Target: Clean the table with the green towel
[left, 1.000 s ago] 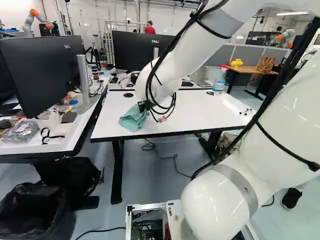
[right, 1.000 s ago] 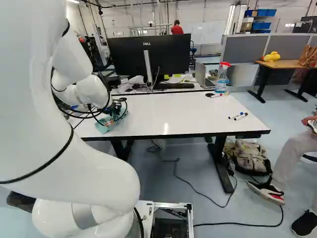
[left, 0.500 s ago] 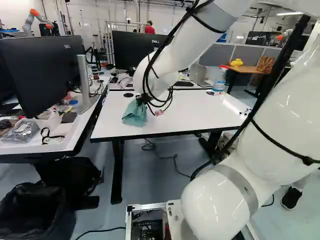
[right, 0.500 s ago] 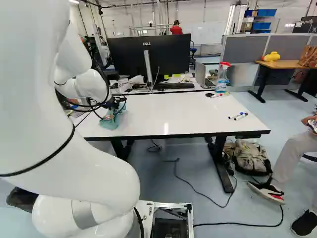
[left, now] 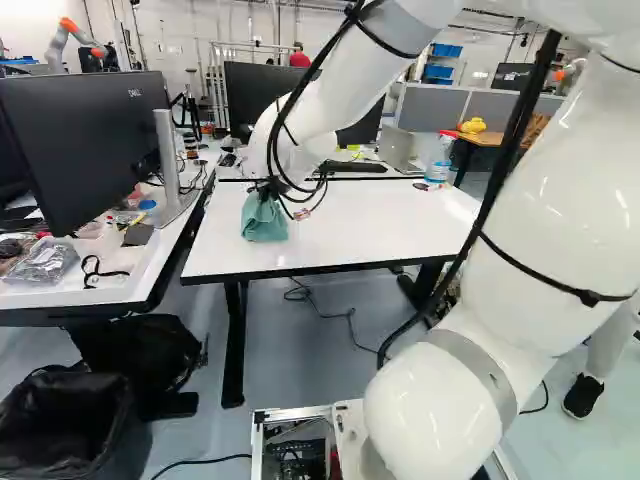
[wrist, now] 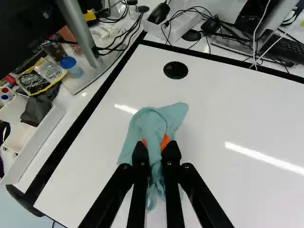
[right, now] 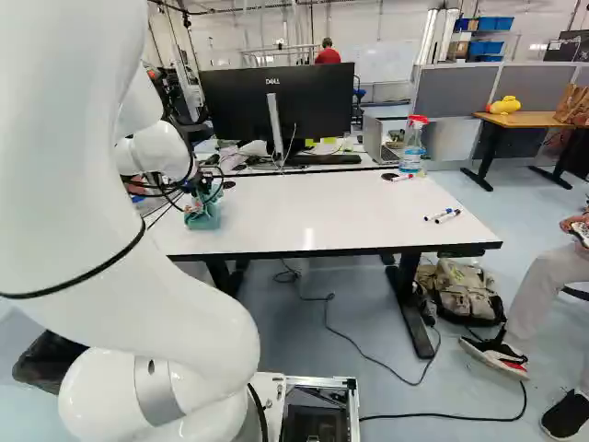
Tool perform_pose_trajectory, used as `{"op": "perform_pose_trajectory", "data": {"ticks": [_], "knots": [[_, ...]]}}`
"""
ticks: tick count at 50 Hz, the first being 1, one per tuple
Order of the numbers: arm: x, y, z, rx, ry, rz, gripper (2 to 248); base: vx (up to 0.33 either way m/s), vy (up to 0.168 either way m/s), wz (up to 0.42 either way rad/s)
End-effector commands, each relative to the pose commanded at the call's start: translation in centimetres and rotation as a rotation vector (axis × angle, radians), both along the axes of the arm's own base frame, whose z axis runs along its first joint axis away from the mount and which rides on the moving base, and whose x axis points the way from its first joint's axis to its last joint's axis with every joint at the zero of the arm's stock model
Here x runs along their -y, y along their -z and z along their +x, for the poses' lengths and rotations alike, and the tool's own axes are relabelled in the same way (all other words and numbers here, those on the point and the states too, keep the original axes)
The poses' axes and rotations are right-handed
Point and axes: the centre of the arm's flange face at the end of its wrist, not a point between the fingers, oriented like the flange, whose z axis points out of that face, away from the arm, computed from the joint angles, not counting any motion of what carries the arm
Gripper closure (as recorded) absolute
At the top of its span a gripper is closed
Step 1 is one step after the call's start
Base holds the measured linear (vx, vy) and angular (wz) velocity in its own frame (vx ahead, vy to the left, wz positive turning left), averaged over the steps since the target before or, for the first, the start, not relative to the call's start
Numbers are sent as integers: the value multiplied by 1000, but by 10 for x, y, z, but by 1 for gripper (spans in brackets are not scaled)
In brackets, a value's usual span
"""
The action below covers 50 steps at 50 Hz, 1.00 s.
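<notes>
Towel farther out, lengthwise toward grommet

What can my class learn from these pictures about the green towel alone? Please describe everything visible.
The green towel is a muted blue-green, soft-looking cloth, bunched and creased rather than spread flat. The hand pinches it between orange pads, gathering the middle into a ridge. Loose folds spread to both sides, one corner pointing towards the round black disc without reaching it. It is over the left part of the white table in the left base view; how much touches the surface is unclear.
</notes>
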Motion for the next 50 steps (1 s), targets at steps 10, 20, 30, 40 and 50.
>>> {"op": "perform_pose_trajectory", "data": {"ticks": [10, 20, 30, 40, 50], "knots": [[-17, 0, 13, 2, -20, 1, 212, 0, 0, 0], [-25, 0, 24, 4, -24, 2, 212, 0, 0, 0], [-25, 0, 24, 4, -24, 2, 212, 0, 0, 0], [-25, 0, 25, 4, -24, 2, 212, 0, 0, 0], [-24, 0, 30, 4, -18, 2, 212, 0, 0, 0]]}}
